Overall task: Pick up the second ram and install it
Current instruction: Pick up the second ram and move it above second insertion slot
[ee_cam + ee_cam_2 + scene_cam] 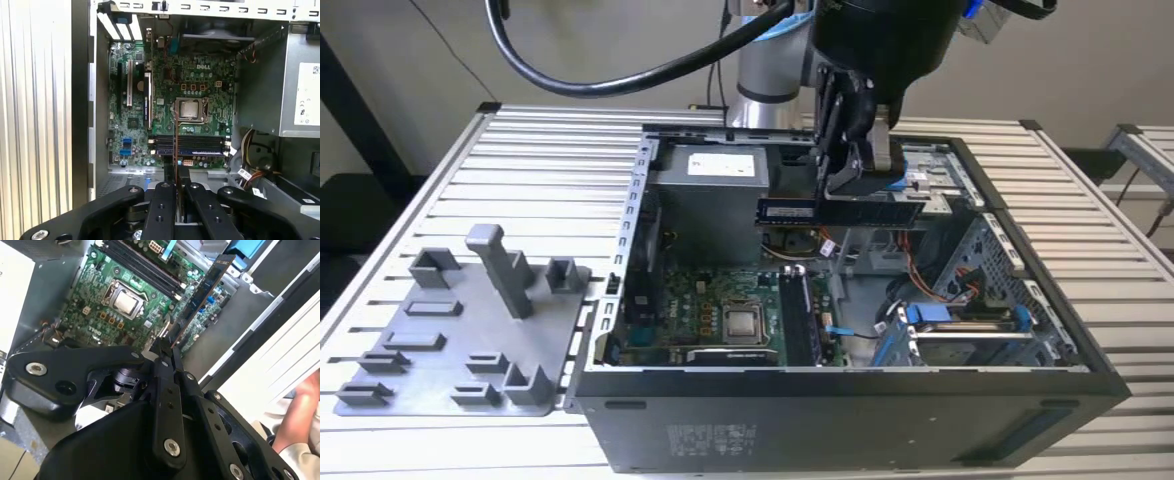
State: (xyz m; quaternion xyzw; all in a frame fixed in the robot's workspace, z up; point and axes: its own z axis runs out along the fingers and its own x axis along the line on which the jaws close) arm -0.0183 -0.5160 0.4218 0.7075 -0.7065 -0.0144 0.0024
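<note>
My gripper (850, 188) hangs above the open computer case (854, 420), shut on the second ram (834, 212). The ram is a thin dark-blue stick, held level over the case's back half with a pale label near its end on the exterior view's left. In the second wrist view the ram (202, 292) juts out from the gripper (168, 347) over the green motherboard (95, 320). In the first wrist view the ram (175, 145) is edge-on, a thin line running from the gripper (176, 183) across the black memory slots (197, 145).
The motherboard (707, 300) carries a bare processor (744, 322). A grey power supply (707, 190) fills the case's back left corner, and a drive cage with blue parts (947, 330) stands at the exterior view's right. A grey fixture plate (454, 340) lies beside the case. A person's hand (300, 410) is nearby.
</note>
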